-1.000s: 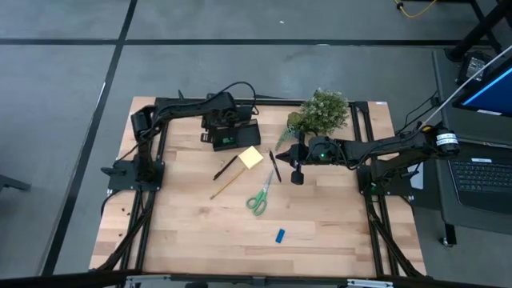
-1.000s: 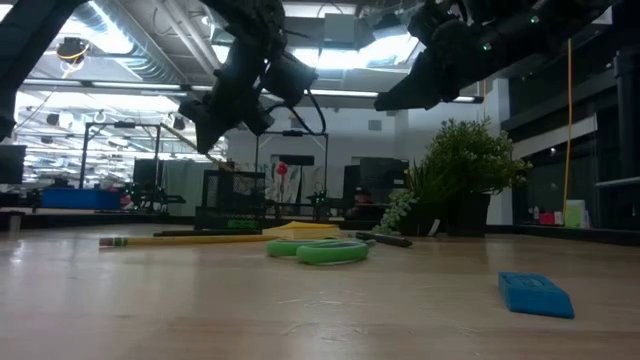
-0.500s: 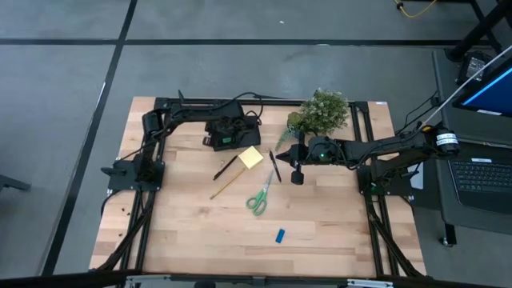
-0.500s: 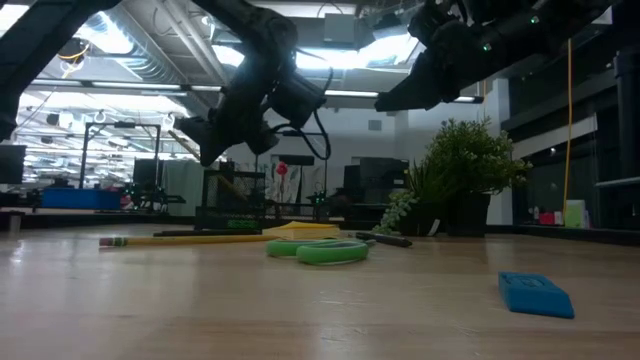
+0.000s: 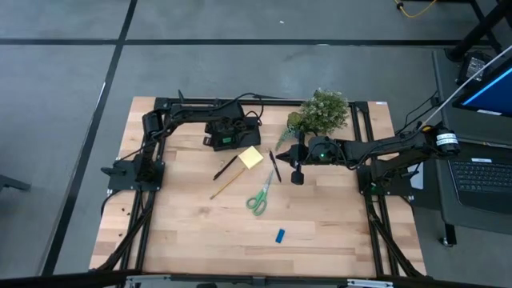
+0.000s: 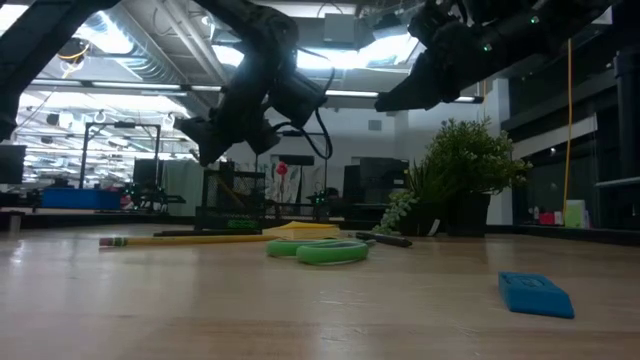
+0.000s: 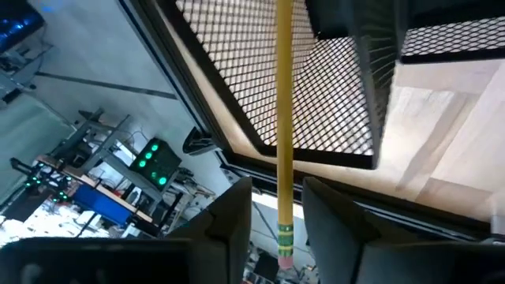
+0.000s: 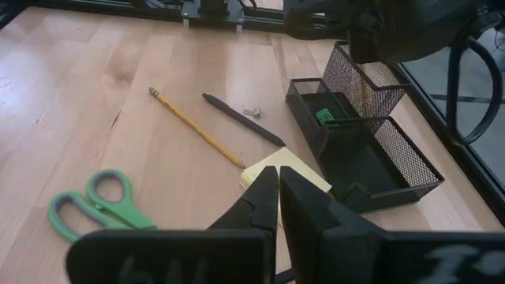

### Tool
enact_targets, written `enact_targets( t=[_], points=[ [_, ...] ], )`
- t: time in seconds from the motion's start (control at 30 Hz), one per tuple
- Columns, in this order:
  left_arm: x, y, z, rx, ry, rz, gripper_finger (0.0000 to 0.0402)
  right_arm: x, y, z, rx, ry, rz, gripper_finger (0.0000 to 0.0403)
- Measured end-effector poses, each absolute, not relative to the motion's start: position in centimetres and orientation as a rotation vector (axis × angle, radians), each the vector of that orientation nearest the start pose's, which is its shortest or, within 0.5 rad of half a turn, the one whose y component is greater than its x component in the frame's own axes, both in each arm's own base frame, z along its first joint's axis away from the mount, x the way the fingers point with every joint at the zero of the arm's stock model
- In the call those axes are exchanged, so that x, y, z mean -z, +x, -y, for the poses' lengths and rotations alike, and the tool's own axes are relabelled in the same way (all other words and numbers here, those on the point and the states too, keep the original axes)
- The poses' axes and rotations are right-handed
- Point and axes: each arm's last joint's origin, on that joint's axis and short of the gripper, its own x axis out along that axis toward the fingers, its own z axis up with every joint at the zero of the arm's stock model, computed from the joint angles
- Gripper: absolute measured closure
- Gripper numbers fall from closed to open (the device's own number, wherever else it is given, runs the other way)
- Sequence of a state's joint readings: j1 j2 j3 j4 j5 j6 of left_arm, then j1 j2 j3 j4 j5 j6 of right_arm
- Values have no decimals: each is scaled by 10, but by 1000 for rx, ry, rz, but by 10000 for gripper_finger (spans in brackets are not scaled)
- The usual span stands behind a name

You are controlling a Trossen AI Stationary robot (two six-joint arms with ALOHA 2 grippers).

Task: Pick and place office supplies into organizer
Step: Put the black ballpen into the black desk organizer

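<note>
Above the organizer (image 8: 371, 170) at the counter's (image 5: 184, 232) far side, the left hand (image 5: 228, 132) is held parted, with a pencil (image 7: 283, 118) loose between its fingers. Sticky-note pad (image 5: 251, 157), scissors (image 5: 258, 200) and pen (image 5: 274, 166) are seen on the counter. The right hand (image 5: 297, 178) is kept shut and empty beside the pen.

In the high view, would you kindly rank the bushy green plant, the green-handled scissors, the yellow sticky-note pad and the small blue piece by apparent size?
1. Bushy green plant
2. Green-handled scissors
3. Yellow sticky-note pad, close to the scissors
4. Small blue piece
</note>
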State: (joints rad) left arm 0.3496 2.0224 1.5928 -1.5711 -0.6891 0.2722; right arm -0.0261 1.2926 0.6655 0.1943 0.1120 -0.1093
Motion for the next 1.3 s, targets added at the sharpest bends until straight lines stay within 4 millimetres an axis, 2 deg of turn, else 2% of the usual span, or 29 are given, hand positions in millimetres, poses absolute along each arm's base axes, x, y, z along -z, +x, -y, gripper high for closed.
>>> enact_targets(
  t=[0.23,0.43,0.63,0.83,0.97,1.1,1.3],
  points=[
    [-214,323,-127,-425,645,-2119,279,-221,268,10,111,-126,-444,384],
    [-232,335,-122,-488,718,-2036,280,-221,268,10,112,-125,-445,384],
    [-271,333,-109,-546,717,-1891,280,-221,268,10,111,-126,-451,384],
    [-340,300,-91,-610,704,-1676,283,-221,268,10,111,-126,-451,384],
    [-371,286,-89,-638,586,-1542,286,-221,268,10,112,-126,-443,384],
    [-387,283,-96,-658,581,-1501,292,-222,269,10,112,-126,-440,384],
    [-390,293,-106,-668,661,-1532,295,-221,268,10,112,-126,-443,384]
  ],
)
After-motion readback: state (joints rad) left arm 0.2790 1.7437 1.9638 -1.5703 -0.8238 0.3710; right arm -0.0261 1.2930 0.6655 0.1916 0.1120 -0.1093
